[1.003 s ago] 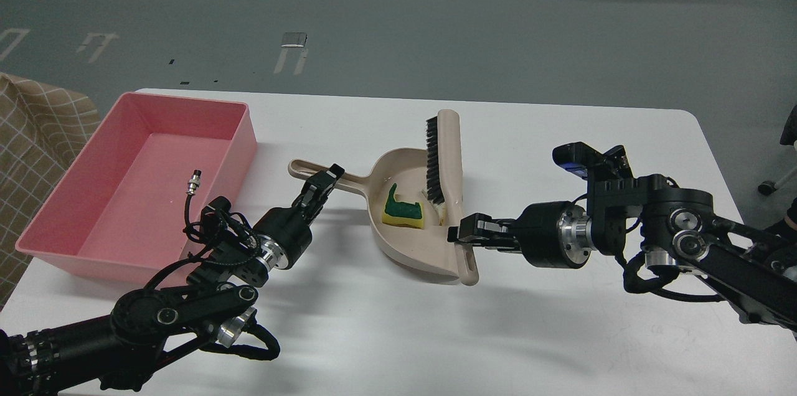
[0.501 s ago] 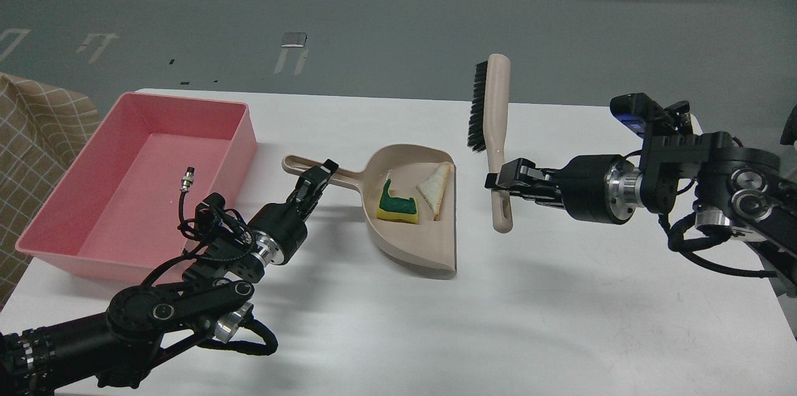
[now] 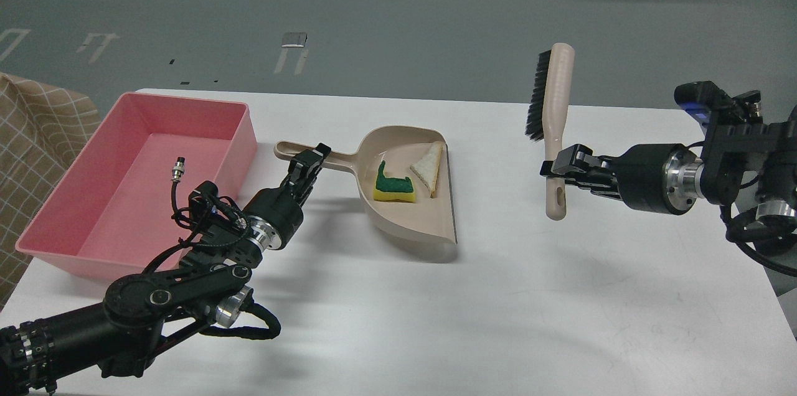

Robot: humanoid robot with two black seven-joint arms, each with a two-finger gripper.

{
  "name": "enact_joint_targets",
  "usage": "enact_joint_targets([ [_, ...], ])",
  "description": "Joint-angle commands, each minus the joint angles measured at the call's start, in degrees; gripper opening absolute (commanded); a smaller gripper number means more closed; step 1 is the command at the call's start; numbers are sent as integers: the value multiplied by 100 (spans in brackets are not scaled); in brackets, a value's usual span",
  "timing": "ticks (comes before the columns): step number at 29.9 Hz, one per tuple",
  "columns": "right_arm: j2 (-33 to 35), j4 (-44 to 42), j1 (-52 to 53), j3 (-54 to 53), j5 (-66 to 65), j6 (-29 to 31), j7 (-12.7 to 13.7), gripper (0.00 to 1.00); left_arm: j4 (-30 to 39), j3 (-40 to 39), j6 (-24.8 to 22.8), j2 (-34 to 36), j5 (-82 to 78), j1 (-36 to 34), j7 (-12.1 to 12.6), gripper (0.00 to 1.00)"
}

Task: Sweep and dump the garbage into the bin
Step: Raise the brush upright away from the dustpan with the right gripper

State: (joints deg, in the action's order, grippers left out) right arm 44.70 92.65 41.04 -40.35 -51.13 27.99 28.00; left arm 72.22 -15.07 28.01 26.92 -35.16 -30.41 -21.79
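Garbage: both bits sit in the dustpan (image 3: 405, 197) pan, middle of the frame. Sponge (image 3: 393, 184) on the left, bread slice (image 3: 429, 167) touching-close on its right.
Left gripper (image 3: 308, 165): my left arm has its fingers clamped round the dustpan handle, near the handle's middle. Looks like a firm pinch.
Right gripper (image 3: 563, 169): closed on the brush (image 3: 553, 128) handle, brush held upright with bristles up top, well off to the right of the pan. Out of the way, I'd say.
Bin (image 3: 137, 178): pink tub at the left of the frame, just beyond the handle tip, resting on the table (image 3: 498, 296).
What the dump turns on: the pan's long axis runs left-right, handle pointing at the bin, open lip facing away from it. Left arm's the near one, so I reckon it has to lift, carry left and swing the lip over the rim.
Risk: sponge could slide out early if I tip too soon.
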Motion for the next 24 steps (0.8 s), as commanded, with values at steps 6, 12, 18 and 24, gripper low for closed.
enact_joint_targets([
  [6, 48, -212, -17, -113, 111, 1, 0, 0, 28, -250, -76, 103, 9, 0, 8, 0],
  [12, 206, -256, -43, -122, 164, 1, 0, 0, 46, -391, -129, 112, 9, 0, 8, 0],
  [18, 285, -256, -61, -122, 191, 1, 0, 0, 64, -400, -138, 182, 18, -9, 8, 0],
  [24, 303, -256, -131, -122, 182, 1, 0, 0, 73, -461, -331, 323, 159, -97, 8, 0],
])
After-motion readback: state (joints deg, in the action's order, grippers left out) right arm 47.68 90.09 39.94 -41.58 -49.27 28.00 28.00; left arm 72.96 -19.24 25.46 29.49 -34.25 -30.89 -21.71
